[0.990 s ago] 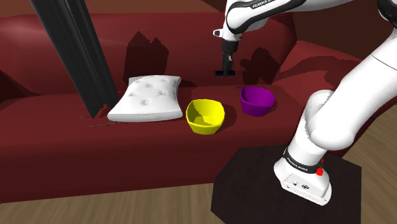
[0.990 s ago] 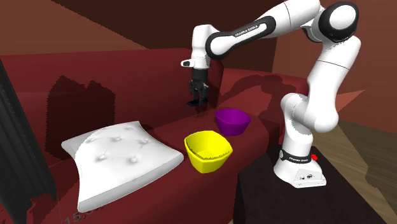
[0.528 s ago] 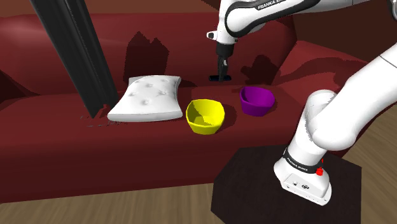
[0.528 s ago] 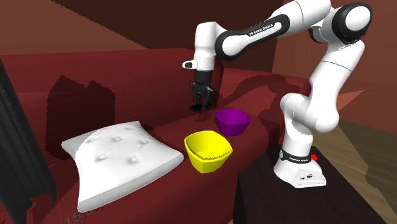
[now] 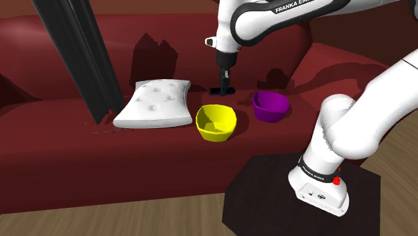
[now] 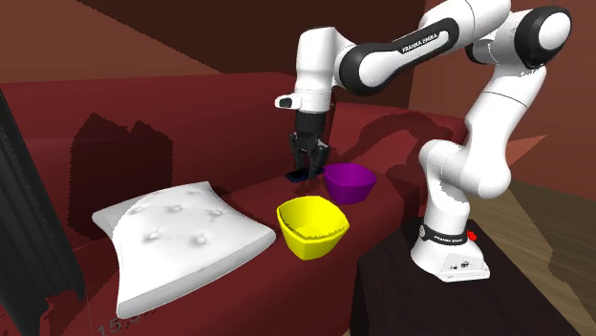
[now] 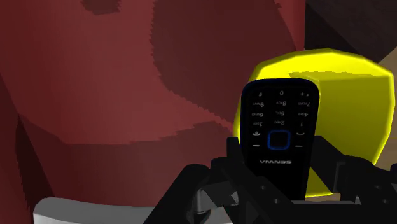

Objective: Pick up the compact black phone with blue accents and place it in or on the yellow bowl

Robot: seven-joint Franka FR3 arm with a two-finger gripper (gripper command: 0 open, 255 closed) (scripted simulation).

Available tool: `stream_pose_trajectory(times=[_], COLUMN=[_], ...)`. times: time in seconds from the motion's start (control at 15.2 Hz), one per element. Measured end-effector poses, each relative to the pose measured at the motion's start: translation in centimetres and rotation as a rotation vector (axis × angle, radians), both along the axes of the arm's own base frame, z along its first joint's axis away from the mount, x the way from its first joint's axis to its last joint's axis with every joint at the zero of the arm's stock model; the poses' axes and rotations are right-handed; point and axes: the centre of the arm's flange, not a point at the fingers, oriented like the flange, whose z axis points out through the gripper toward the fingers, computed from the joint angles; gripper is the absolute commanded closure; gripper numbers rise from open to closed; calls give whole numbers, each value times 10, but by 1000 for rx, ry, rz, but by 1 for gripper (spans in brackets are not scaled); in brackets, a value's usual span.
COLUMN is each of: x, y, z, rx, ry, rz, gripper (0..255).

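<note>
- Black, with a blue ring round its middle key, the phone (image 7: 278, 137) is clasped between the two fingers (image 7: 230, 158) of your pincer (image 7: 278, 167). In the wrist view its keypad faces the camera.
- Your pincer is closed only as far as the phone's width allows, pressing the phone's two long sides, and it has hold of nothing else.
- In the shoulder view you find the phone (image 5: 221, 90) a little above the frame's centre. It lies level as a thin dark bar under the downward-pointing pincer (image 5: 223, 86), directly above the yellow bowl (image 5: 216, 123) in the frame.
- That yellow bowl stands upright on the seat of the dark red sofa (image 5: 53, 144), at the centre of the frame. In the wrist view its rim (image 7: 353, 89) shows just behind the phone.
- You have a purple bowl (image 5: 270, 106) right of the yellow one and slightly higher in the frame, near it but apart.
- Left of the yellow bowl lies a white tufted cushion (image 5: 154, 104), close to it without touching.
- In the second exterior view the phone (image 6: 297, 176) hangs just left of the purple bowl (image 6: 348, 181) and above the yellow bowl (image 6: 312, 227), near the frame's middle.
- Your white arm (image 5: 268, 17) rises from the dark stand (image 5: 268, 194) at the lower right and crosses the top of the frame.
- That stand rests on a wooden floor (image 5: 100, 221) in front of the sofa.
</note>
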Motion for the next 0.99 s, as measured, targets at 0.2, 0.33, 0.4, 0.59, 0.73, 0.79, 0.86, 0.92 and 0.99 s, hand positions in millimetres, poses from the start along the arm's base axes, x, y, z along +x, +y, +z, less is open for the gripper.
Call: stream_pose_trajectory(times=[0.2, 0.33, 0.4, 0.59, 0.73, 0.79, 0.86, 0.92, 0.99], x=[-9, -14, -15, -14, -16, -15, -14, -15, -15], y=[41, 51, 53, 55, 55, 54, 54, 55, 54], z=[-1, -8, -12, -26, -36, -41, -48, -53, -58], rx=[0, 0, 0, 0, 0, 0, 0, 0, 0], ry=[1, 1, 1, 1, 1, 1, 1, 1, 1], rz=[0, -1, -1, -1, -1, -2, -2, -2, -2], gripper=[255, 255, 255, 255, 255, 255, 255, 255, 255])
